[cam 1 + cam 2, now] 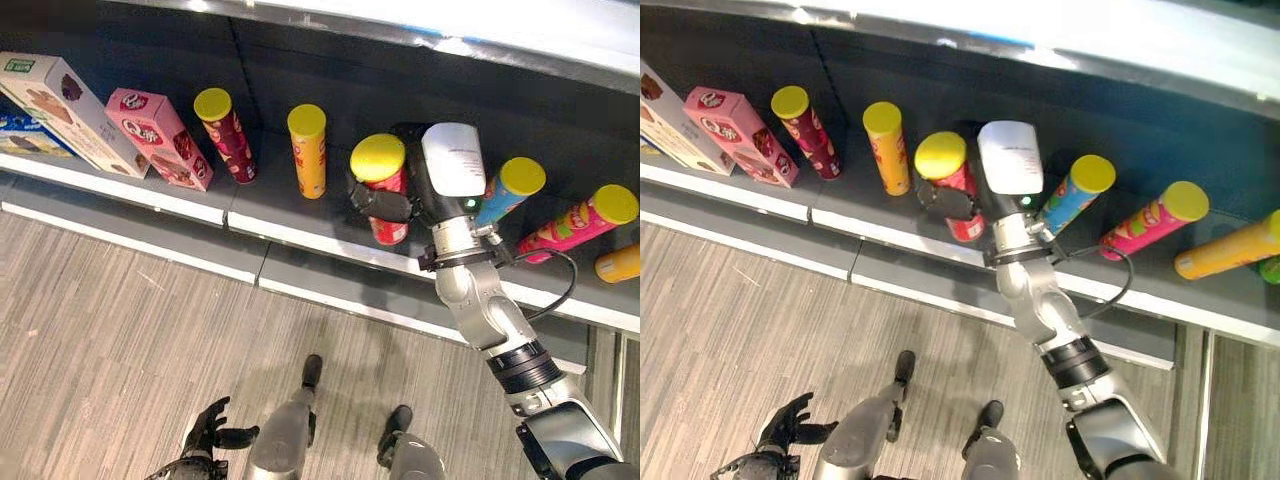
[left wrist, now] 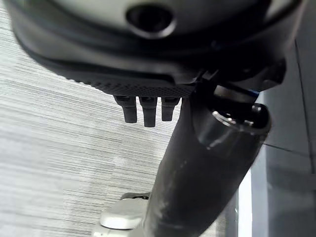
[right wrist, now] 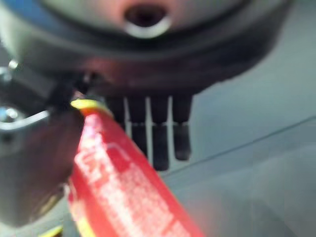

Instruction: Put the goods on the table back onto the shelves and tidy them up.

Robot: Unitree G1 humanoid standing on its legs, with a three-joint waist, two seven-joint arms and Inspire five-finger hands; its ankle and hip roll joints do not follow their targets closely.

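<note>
Gripping the red can (image 1: 384, 190) on the shelf (image 1: 300, 215), the right hand (image 1: 400, 205) wraps its thumb and fingers round it.

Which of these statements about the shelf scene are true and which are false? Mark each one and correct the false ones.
1. The right hand grips a red can with a yellow lid. True.
2. The left hand holds a pink box. False: it hangs low over the floor with nothing in it, and the pink box stands on the shelf.
3. The yellow can stands upright on the shelf. True.
4. The blue can has a red lid. False: its lid is yellow.
5. The red can lies flat on the floor. False: it is at the shelf, in the right hand.
</note>
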